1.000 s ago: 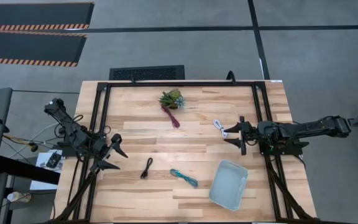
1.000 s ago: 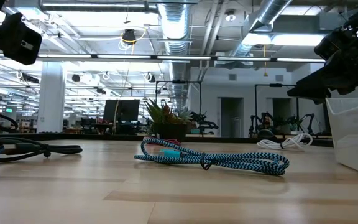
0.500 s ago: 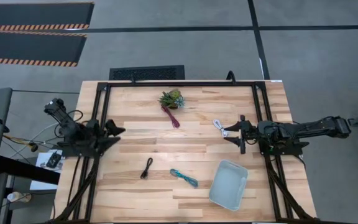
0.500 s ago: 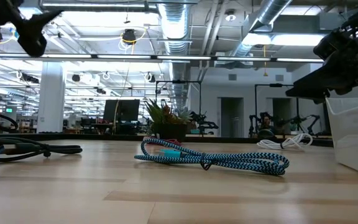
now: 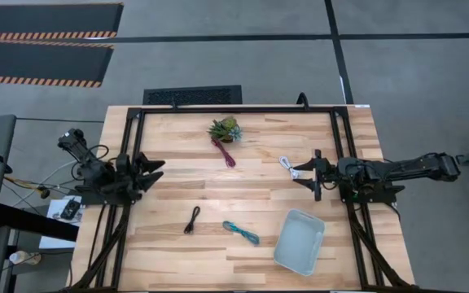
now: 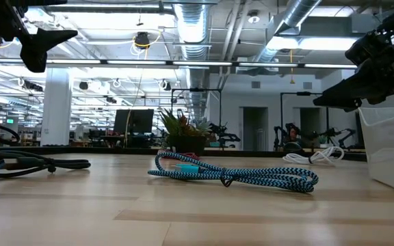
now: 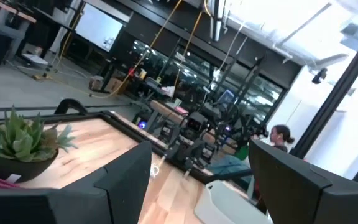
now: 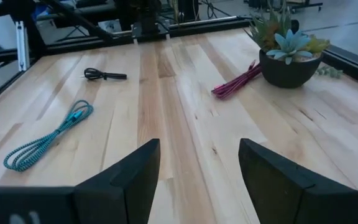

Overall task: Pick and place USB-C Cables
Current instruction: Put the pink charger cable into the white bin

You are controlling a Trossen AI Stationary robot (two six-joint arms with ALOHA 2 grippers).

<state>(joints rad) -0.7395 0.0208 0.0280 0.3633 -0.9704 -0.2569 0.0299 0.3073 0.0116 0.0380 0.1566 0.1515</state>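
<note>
Four cables lie loose on the wooden table: maroon [image 5: 224,151] by the plant, white [image 5: 287,166], black [image 5: 192,220] and teal [image 5: 241,232]. The pale blue tray [image 5: 300,241] stands near the front right. My left gripper [image 5: 155,169] is open and empty at the table's left side, above the table, pointing toward the right edge. My right gripper [image 5: 298,177] is open and empty, just beside the white cable, pointing toward the left edge. The right wrist view shows the teal [image 8: 45,138], black [image 8: 104,75] and maroon [image 8: 238,82] cables ahead of the open fingers.
A small potted plant [image 5: 225,129] stands at the far middle, right beside the maroon cable's far end. A black frame [image 5: 234,109] runs along the table's far edge and both sides. A person [image 7: 281,134] shows in the room beyond the table.
My left gripper has swung from the near-left part of the table toward the far edge, has risen, and now points more level toward the right edge; it stays open. The cables and tray have not moved.
</note>
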